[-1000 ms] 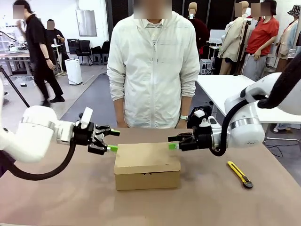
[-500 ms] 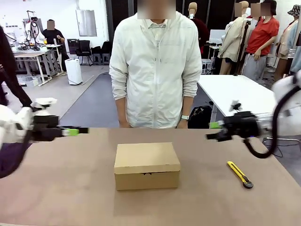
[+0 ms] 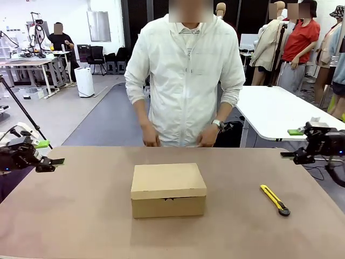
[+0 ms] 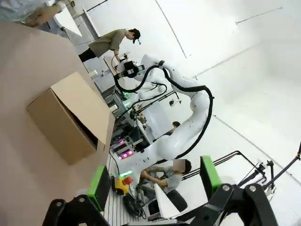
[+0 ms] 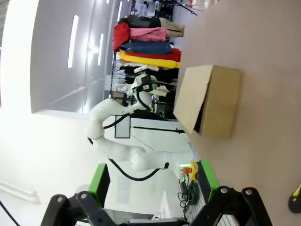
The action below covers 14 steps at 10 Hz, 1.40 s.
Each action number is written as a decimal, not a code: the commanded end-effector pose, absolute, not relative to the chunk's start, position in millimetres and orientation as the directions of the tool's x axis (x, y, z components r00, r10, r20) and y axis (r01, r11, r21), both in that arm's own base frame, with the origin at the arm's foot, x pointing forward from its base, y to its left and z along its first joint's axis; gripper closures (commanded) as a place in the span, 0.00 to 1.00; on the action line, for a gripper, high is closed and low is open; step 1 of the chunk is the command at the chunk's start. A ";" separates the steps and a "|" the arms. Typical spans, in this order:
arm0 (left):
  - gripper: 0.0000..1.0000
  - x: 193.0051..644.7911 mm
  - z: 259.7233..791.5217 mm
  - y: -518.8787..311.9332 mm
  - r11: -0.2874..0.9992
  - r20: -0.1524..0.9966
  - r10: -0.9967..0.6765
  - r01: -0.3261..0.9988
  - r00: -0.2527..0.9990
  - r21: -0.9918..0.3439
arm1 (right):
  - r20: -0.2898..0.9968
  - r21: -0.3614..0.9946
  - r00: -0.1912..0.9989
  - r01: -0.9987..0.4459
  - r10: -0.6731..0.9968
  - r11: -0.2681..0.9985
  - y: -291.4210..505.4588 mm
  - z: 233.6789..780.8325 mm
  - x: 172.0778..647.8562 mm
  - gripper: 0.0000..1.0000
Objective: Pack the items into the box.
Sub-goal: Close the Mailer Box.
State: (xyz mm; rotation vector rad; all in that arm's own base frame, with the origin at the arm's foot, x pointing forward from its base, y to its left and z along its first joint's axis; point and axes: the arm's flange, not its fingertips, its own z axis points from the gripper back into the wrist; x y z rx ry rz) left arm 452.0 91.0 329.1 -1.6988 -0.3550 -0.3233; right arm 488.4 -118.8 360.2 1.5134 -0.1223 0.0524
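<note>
The brown cardboard box (image 3: 168, 190) stands in the middle of the table with its flap lid down. The navy pouch and the black stapler are hidden from view. My left gripper (image 3: 49, 153) hovers at the table's far left edge, open and empty, well away from the box. My right gripper (image 3: 291, 143) hangs at the far right edge, also open and empty. In the left wrist view the box (image 4: 70, 117) lies far beyond the spread green pads (image 4: 99, 187). The right wrist view shows the box (image 5: 207, 101) in the distance past its gripper (image 5: 154, 183).
A yellow-and-black utility knife (image 3: 275, 199) lies on the table right of the box; its tip (image 5: 296, 192) peeks in at the right wrist view's edge. A person in a white jacket (image 3: 186, 81) stands at the far side, both hands (image 3: 207, 141) low near the table edge.
Both arms have pulled back from the box's upper corners to the table's left and right edges. The person has leaned in slightly and brought both hands forward.
</note>
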 end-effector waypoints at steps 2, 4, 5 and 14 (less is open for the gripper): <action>0.00 448.1 341.3 82.3 -0.168 0.561 0.058 0.562 0.826 -0.810 | 0.123 0.992 0.992 -0.122 -0.034 0.044 -121.8 371.2 477.2 0.00; 0.00 448.1 341.3 82.3 -0.168 0.561 0.058 0.562 0.826 -0.810 | 0.123 0.992 0.992 -0.122 -0.034 0.044 -121.8 371.2 477.2 0.00; 0.00 448.1 341.3 82.3 -0.168 0.561 0.058 0.562 0.826 -0.810 | 0.123 0.992 0.992 -0.122 -0.034 0.044 -121.8 371.2 477.2 0.00; 0.00 448.1 341.3 82.3 -0.168 0.561 0.058 0.562 0.826 -0.810 | 0.123 0.992 0.992 -0.122 -0.034 0.044 -121.8 371.2 477.2 0.00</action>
